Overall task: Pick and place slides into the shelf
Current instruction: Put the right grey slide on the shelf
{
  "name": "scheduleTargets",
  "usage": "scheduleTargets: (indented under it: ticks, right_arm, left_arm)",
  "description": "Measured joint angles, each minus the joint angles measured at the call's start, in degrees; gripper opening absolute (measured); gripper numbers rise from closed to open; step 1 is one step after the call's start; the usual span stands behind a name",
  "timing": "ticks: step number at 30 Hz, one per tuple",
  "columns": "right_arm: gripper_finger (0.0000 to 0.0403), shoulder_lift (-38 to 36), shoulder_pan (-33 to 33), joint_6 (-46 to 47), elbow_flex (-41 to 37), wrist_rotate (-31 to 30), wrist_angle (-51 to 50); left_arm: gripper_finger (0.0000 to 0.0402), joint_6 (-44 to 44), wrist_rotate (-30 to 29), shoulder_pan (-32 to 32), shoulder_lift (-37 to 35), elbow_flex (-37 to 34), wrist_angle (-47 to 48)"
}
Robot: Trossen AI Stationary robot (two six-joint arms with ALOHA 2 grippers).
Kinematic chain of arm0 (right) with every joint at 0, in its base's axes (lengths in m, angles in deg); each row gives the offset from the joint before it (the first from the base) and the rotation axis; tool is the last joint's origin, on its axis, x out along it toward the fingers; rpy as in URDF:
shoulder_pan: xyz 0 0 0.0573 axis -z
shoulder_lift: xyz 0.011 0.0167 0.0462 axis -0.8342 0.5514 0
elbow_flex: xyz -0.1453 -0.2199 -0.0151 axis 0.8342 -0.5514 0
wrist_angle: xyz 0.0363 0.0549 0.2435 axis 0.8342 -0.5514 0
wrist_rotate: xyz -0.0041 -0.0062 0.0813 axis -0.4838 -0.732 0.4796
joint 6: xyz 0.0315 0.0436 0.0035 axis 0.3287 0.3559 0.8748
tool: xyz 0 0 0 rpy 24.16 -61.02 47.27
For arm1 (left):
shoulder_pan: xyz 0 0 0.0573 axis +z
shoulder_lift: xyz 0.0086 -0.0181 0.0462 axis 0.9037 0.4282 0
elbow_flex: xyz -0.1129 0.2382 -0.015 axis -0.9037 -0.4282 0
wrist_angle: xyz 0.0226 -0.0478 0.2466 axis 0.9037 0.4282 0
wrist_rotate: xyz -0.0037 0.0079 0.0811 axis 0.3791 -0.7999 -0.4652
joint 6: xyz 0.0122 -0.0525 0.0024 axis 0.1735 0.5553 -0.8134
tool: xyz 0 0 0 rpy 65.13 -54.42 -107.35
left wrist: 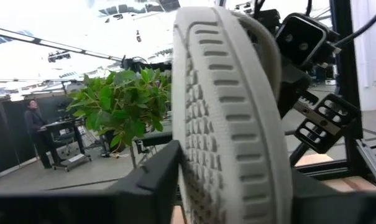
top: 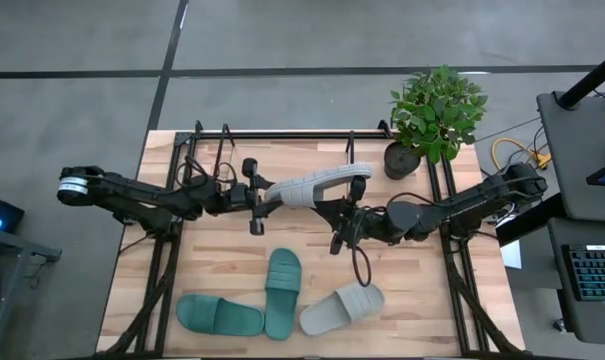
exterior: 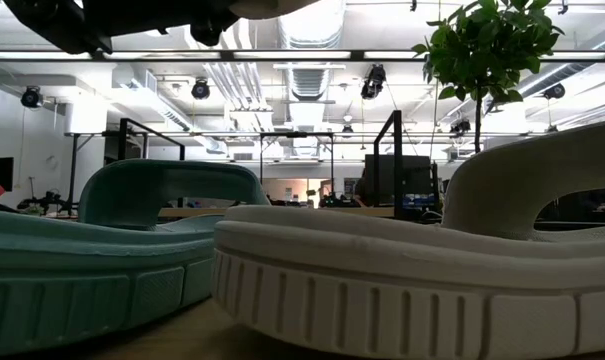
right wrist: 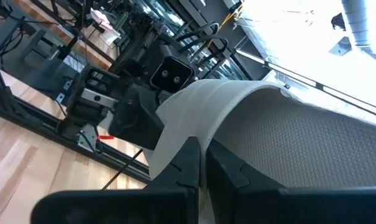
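A: Where's the grey slide [top: 312, 187]?

B: Centre of the high view, in the air, held between both arms. The left gripper [top: 260, 196] is clamped on its left end and the right gripper [top: 350, 196] near its middle, on the strap's edge.

A: Sure about both grips?

B: The left wrist view has the ribbed sole [left wrist: 228, 118] standing on edge between that arm's fingers [left wrist: 151, 177]. The right wrist view shows dark fingers [right wrist: 188, 163] pinching the strap's edge [right wrist: 206, 102].

A: The other slides?

B: On the table [top: 212, 260] at the bottom centre of the high view: one teal slide [top: 219, 316] lying crosswise, another teal slide [top: 282, 291] upright just right of it, and a second grey slide [top: 341, 308] angled at the right.

A: The shelf?

B: Its black rail [top: 282, 135] runs across the upper edge of the table, with a potted plant [top: 434, 112] at its upper right.
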State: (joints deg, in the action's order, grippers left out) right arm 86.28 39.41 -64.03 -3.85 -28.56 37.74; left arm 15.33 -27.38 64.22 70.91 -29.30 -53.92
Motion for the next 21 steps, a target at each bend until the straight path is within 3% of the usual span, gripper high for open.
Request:
scheduleTargets:
  ticks: [6, 16, 21]
  right_arm:
    - [0.0009, 0.04, 0.01, 0.13, 0.0, -0.06, -0.35]
    - [0.0009, 0.07, -0.07, 4.5, -0.02, -0.56, -0.52]
    - [0.0016, 0.07, -0.15, 4.65, 0.0, -4.39, -0.99]
  left_arm:
    - [0.0019, 0.06, -4.99, -0.02, -0.04, 0.33, -0.06]
    - [0.0017, 0.07, -8.09, -0.07, 0.02, 0.33, 0.05]
    - [0.0017, 0.04, -10.21, -0.07, 0.0, 0.33, 0.13]
